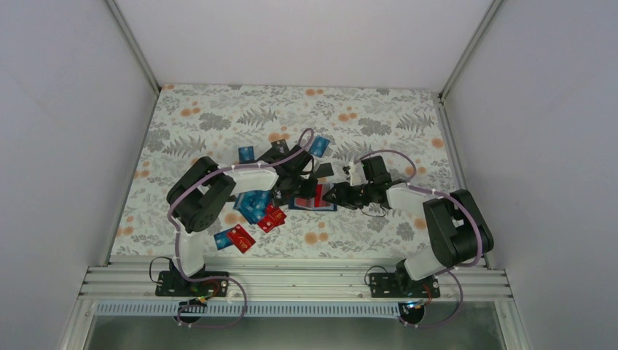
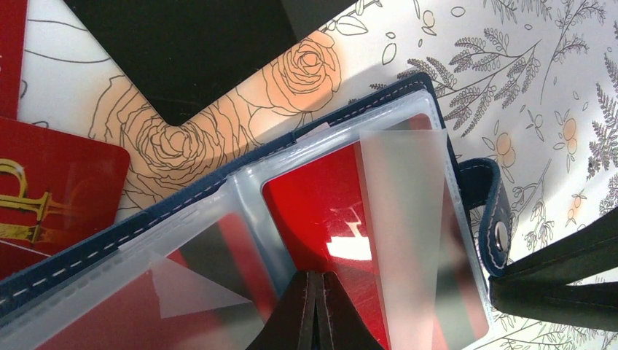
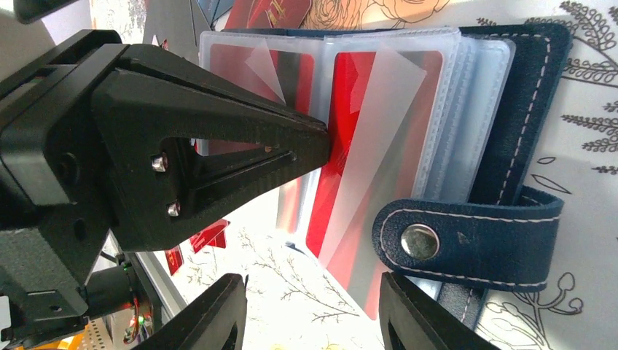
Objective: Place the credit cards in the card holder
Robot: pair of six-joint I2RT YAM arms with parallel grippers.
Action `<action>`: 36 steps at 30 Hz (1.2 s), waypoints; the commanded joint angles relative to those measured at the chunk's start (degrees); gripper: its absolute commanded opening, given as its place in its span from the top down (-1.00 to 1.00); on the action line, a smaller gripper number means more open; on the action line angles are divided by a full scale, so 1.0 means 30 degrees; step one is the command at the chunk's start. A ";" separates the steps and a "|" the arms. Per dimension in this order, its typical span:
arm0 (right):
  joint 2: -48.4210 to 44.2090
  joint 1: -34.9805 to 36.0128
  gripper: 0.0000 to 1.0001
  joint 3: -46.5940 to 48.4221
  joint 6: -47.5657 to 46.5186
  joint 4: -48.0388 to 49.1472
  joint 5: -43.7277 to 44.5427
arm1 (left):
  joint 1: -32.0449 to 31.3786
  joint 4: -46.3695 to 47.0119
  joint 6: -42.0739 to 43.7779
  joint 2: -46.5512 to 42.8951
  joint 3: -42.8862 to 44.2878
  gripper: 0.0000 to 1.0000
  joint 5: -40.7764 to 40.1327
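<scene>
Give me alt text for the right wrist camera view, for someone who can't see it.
The left gripper, fingers shut, rests its tip on a red card inside a clear sleeve of the open navy card holder. The holder's snap strap lies in the foreground, and the right gripper shows its own fingers apart at the bottom edge.

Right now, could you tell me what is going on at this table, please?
A robot is filling a card holder, which lies open on the table with red cards already in its clear sleeves. The left gripper, shut, rests its tip on one sleeved card. The right gripper hovers open by the snap strap, apparently holding nothing. More loose cards lie nearby.
</scene>
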 commanded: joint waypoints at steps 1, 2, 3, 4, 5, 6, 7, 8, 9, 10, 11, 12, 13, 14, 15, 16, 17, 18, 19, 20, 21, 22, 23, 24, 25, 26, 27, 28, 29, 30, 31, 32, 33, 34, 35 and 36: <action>-0.0225 -0.0087 0.03 0.0389 -0.0079 0.0118 -0.0302 | -0.0067 -0.0573 -0.0239 0.0779 -0.0263 0.95 -0.0584; -0.0262 -0.0074 0.03 0.0362 -0.0064 0.0069 -0.0180 | -0.0085 -0.0586 -0.0267 0.0784 -0.0289 0.95 -0.0620; -0.0289 -0.0075 0.03 0.0343 -0.0066 0.0052 -0.0069 | -0.0076 -0.0577 -0.0270 0.0766 -0.0336 0.95 -0.0617; -0.0274 -0.0065 0.03 0.0253 -0.0048 0.0094 -0.0044 | -0.0071 -0.0554 -0.0282 0.0753 -0.0372 0.95 -0.0605; -0.0254 -0.0089 0.03 0.0213 -0.0020 0.0103 -0.0023 | -0.0067 -0.0492 -0.0309 0.0751 -0.0423 0.95 -0.0589; -0.0240 -0.0059 0.03 0.0171 0.0017 0.0144 0.0013 | -0.0070 -0.0484 -0.0334 0.0727 -0.0474 0.95 -0.0595; -0.0213 -0.0059 0.03 0.0122 0.0075 0.0168 0.0072 | -0.0081 -0.0465 -0.0356 0.0708 -0.0502 0.95 -0.0573; -0.0173 -0.0059 0.03 0.0105 0.0105 0.0141 0.0178 | -0.0083 -0.0433 -0.0366 0.0694 -0.0535 0.95 -0.0563; -0.0179 -0.0063 0.03 0.0070 0.0138 0.0076 0.0327 | -0.0094 -0.0433 -0.0371 0.0663 -0.0601 0.95 -0.0562; -0.0201 -0.0063 0.03 0.0047 0.0143 0.0060 0.0404 | -0.0088 -0.0389 -0.0408 0.0641 -0.0624 0.95 -0.0566; -0.0219 -0.0063 0.03 0.0022 0.0158 0.0073 0.0447 | -0.0098 -0.0387 -0.0401 0.0624 -0.0667 0.95 -0.0562; -0.0236 -0.0063 0.03 0.0008 0.0156 0.0086 0.0484 | -0.0092 -0.0376 -0.0401 0.0607 -0.0687 0.95 -0.0566; -0.0190 -0.0063 0.03 0.0014 0.0170 0.0102 0.0472 | -0.0103 -0.0364 -0.0401 0.0605 -0.0675 0.95 -0.0566; -0.0166 -0.0063 0.03 0.0014 0.0183 0.0104 0.0485 | -0.0115 -0.0347 -0.0401 0.0608 -0.0670 0.95 -0.0566; -0.0127 -0.0038 0.03 0.0018 0.0199 0.0111 0.0508 | -0.0098 -0.0349 -0.0426 0.0605 -0.0680 0.95 -0.0566; -0.0045 -0.0029 0.03 0.0015 0.0227 0.0127 0.0541 | -0.0096 -0.0364 -0.0437 0.0605 -0.0666 0.95 -0.0544; 0.0013 -0.0011 0.03 0.0003 0.0227 0.0125 0.0530 | -0.0107 -0.0362 -0.0431 0.0608 -0.0643 0.95 -0.0545; 0.0102 0.0009 0.03 0.0014 0.0238 0.0151 0.0503 | -0.0104 -0.0366 -0.0430 0.0609 -0.0651 0.95 -0.0534; 0.0160 0.0045 0.03 0.0014 0.0272 0.0165 0.0489 | -0.0096 -0.0362 -0.0448 0.0605 -0.0663 0.95 -0.0536; 0.0211 0.0067 0.03 -0.0022 0.0288 0.0167 0.0494 | -0.0099 -0.0340 -0.0454 0.0605 -0.0650 0.95 -0.0533; 0.0232 0.0103 0.03 -0.0020 0.0315 0.0189 0.0539 | -0.0096 -0.0337 -0.0466 0.0630 -0.0645 0.95 -0.0522; 0.0234 0.0122 0.03 -0.0037 0.0351 0.0210 0.0544 | -0.0096 -0.0330 -0.0475 0.0630 -0.0651 0.95 -0.0531; 0.0224 0.0139 0.03 -0.0065 0.0374 0.0201 0.0571 | -0.0099 -0.0340 -0.0461 0.0633 -0.0649 0.95 -0.0525; 0.0189 0.0167 0.03 -0.0073 0.0395 0.0215 0.0607 | -0.0096 -0.0337 -0.0474 0.0634 -0.0670 0.95 -0.0528; 0.0174 0.0196 0.02 -0.0073 0.0452 0.0220 0.0630 | -0.0096 -0.0330 -0.0490 0.0641 -0.0669 0.95 -0.0536; 0.0198 0.0225 0.03 -0.0099 0.0489 0.0263 0.0627 | -0.0096 -0.0318 -0.0503 0.0635 -0.0688 0.95 -0.0522; 0.0234 0.0277 0.03 -0.0102 0.0520 0.0298 0.0617 | -0.0096 -0.0272 -0.0490 0.0634 -0.0690 0.95 -0.0535; 0.0279 0.0327 0.03 -0.0095 0.0549 0.0328 0.0630 | -0.0096 -0.0274 -0.0514 0.0634 -0.0672 0.95 -0.0536; 0.0317 0.0396 0.03 -0.0076 0.0611 0.0370 0.0658 | -0.0096 -0.0278 -0.0517 0.0634 -0.0688 0.95 -0.0526; 0.0344 0.0426 0.03 -0.0107 0.0700 0.0383 0.0713 | -0.0096 -0.0271 -0.0518 0.0634 -0.0679 0.95 -0.0535; 0.0388 0.0478 0.03 -0.0129 0.0762 0.0424 0.0720 | -0.0096 -0.0277 -0.0518 0.0634 -0.0692 0.95 -0.0522; 0.0426 0.0528 0.02 -0.0132 0.0828 0.0477 0.0721 | -0.0096 -0.0263 -0.0518 0.0634 -0.0698 0.95 -0.0520; 0.0482 0.0589 0.02 -0.0132 0.0870 0.0499 0.0721 | -0.0096 -0.0254 -0.0543 0.0630 -0.0728 0.95 -0.0531; 0.0515 0.0644 0.03 -0.0121 0.0915 0.0534 0.0721 | -0.0096 -0.0235 -0.0547 0.0633 -0.0746 0.95 -0.0536; 0.0563 0.0688 0.03 -0.0083 0.0947 0.0531 0.0758 | -0.0092 -0.0254 -0.0547 0.0634 -0.0730 0.95 -0.0537; 0.0580 0.0737 0.03 -0.0078 0.0976 0.0516 0.0788 | -0.0103 -0.0239 -0.0562 0.0630 -0.0754 0.95 -0.0537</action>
